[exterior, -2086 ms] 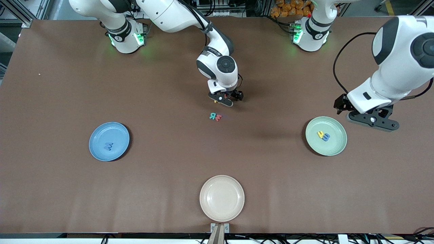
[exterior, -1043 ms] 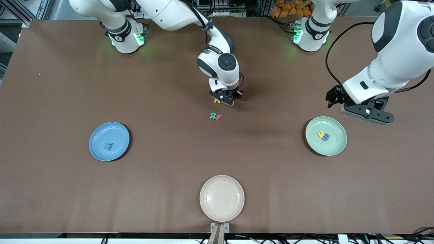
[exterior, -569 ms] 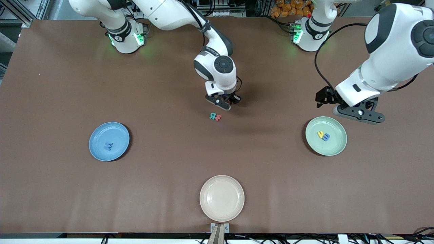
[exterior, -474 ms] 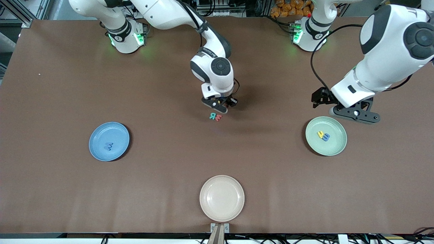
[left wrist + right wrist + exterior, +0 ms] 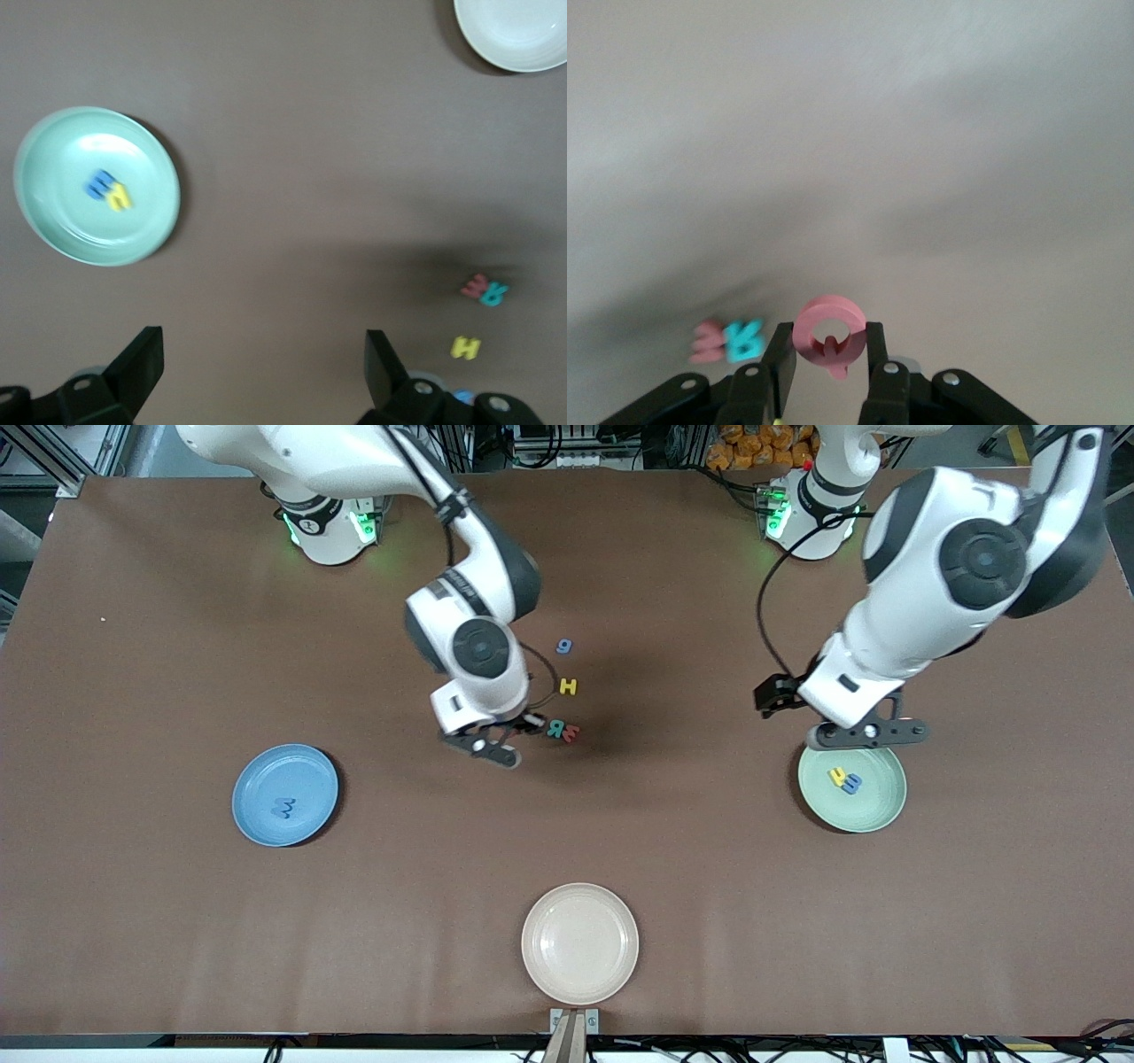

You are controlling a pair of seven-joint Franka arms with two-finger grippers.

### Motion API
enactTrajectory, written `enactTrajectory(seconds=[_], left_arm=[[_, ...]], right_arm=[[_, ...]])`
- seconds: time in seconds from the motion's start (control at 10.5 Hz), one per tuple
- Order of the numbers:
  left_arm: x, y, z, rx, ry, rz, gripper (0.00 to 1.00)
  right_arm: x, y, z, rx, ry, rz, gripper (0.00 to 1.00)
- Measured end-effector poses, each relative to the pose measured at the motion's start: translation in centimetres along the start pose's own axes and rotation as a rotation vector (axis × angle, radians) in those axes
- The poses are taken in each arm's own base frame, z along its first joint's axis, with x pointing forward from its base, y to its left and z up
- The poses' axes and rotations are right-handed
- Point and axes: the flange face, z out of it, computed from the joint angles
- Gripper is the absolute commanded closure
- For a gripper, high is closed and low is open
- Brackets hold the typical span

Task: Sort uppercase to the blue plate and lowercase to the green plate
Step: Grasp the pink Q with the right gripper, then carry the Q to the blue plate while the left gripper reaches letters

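My right gripper (image 5: 829, 347) is shut on a red Q (image 5: 829, 329) and hangs over bare table (image 5: 496, 751) beside the teal R (image 5: 555, 729) and red lowercase m (image 5: 571, 733). The yellow H (image 5: 568, 686) and blue g (image 5: 563, 646) lie farther from the front camera. The blue plate (image 5: 257, 779) holds a blue M (image 5: 283, 808). The green plate (image 5: 877, 806) holds a yellow h (image 5: 835, 776) and a blue m (image 5: 851, 783). My left gripper (image 5: 864, 733) hangs open and empty over that plate's rim (image 5: 53, 243), its fingers (image 5: 133, 372) wide apart.
A cream plate (image 5: 579, 921) sits near the table's front edge, midway between the arms' ends, and shows in the left wrist view (image 5: 496, 49) too. Brown table stretches between the plates.
The right arm has lifted off the letter cluster and swung toward the blue plate with the red Q, uncovering the H and g. The left arm has drifted over the green plate's rim.
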Motion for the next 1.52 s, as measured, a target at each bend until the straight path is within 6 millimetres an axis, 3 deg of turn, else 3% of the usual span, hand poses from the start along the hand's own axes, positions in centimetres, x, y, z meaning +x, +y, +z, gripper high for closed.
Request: enactTrajectory(seconds=[0.19,0.38,0.66,0.76,1.04,1.42,1.52], left_arm=[[-2.1,5.3,2.5,-0.007,0.0,-0.105,0.0],[-3.8,9.4,5.3,-0.015,-0.002,-0.21,0.0],[-5.7,14.4,11.7,0.022,0.038,-0.362,0.0],[-6.6,16.3,14.5,0.043,0.061,-0.407,0.0],[-7.0,20.0,20.1,0.066,0.094,-0.532,0.0],[-6.5,22.4,23.8,0.019,0.124,-0.671,0.0],[-6.6,22.8,24.3,-0.001,0.131,-0.704,0.0]], right_arm=[[5.2,5.0,-0.9,-0.006,-0.004,-0.065,1.0],[9.5,10.2,0.0,-0.028,-0.012,-0.111,1.0],[14.7,18.4,1.8,-0.032,-0.058,-0.209,1.0],[15.6,20.3,2.2,-0.028,-0.067,-0.232,1.0],[17.4,23.7,2.9,-0.015,-0.077,-0.307,1.0],[19.4,27.3,4.7,0.0,-0.082,-0.377,1.0],[19.8,28.1,5.1,0.003,-0.083,-0.39,0.82]])
